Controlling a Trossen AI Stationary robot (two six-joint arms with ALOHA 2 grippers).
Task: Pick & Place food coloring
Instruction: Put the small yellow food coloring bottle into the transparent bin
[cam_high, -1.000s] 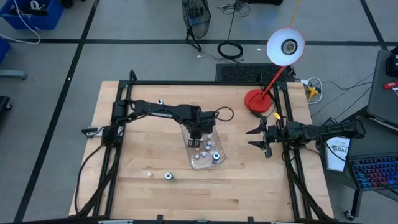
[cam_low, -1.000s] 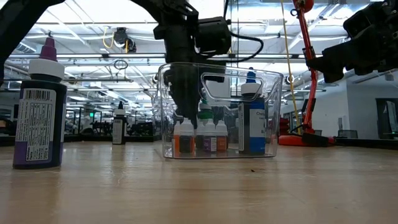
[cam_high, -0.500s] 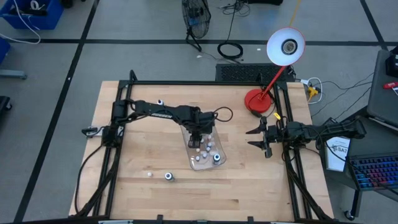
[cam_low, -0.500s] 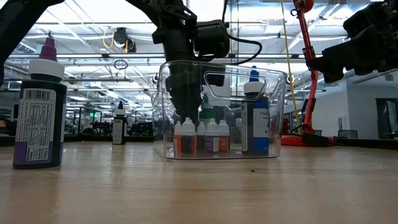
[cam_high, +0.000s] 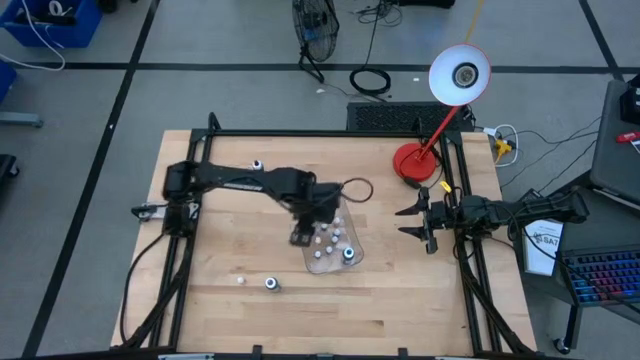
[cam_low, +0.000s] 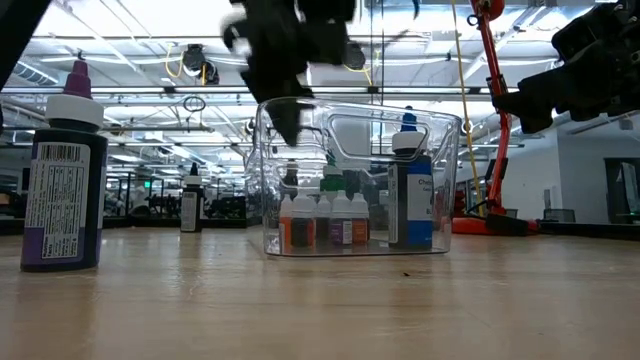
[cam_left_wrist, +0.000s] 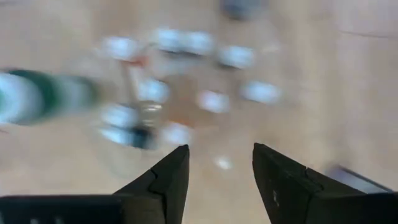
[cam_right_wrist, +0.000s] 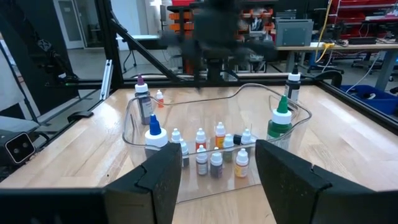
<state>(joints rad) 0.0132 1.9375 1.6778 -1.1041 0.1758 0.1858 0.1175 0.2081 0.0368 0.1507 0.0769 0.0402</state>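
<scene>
A wooden worktop (cam_high: 400, 290) seen from above, with two dark robot arms. A clear tray (cam_high: 345, 262) sits near the middle, holding a cluster of small food coloring bottles (cam_low: 322, 220) standing upright, caps up, with two taller bottles beside them.

The left end effector (cam_high: 303, 236) hangs over the tray's left edge, above the rim. Its fingers (cam_left_wrist: 165, 180) are parted and grasp nothing; in the left wrist view the gap between them is bare.

The right end effector (cam_high: 421, 223) waits at the worktop's right side, well apart from the tray, fingers spread and holding nothing.

Three bottles stand outside the tray: two loose bottles (cam_high: 271, 284) near the front, left of the tray, and one far bottle (cam_high: 257, 164) at the back by the left arm.

The loose bottles lie forward and slightly left of the left end effector, much nearer to it than to the right. Each stands with its long axis vertical, so a reach from straight above would probably suit the next pick.
</scene>
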